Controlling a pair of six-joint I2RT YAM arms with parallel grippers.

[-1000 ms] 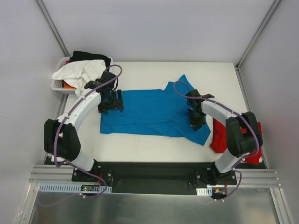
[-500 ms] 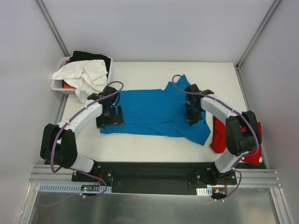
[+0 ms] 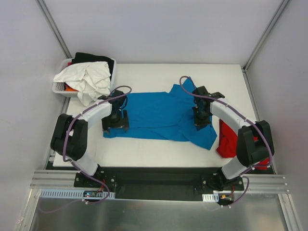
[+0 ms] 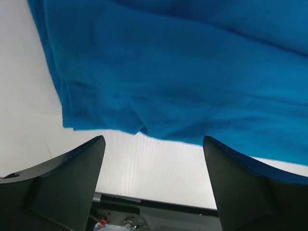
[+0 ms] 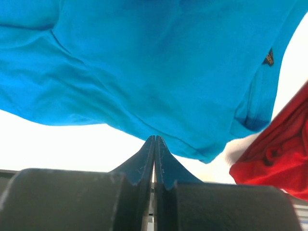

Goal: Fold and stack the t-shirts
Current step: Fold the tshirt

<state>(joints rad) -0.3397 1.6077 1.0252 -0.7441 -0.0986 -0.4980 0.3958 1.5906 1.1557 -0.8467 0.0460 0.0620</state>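
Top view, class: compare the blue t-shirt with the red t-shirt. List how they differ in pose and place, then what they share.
The blue t-shirt lies spread out nearly flat; the red t-shirt is bunched in a heap. The blue one covers the middle of the table; the red one sits at its right edge, partly hidden by the right arm. Shared: both are single-coloured cloth and neither is folded yet.

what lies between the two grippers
Only the blue shirt, spread on the table, from left gripper to right gripper; top view shows it.
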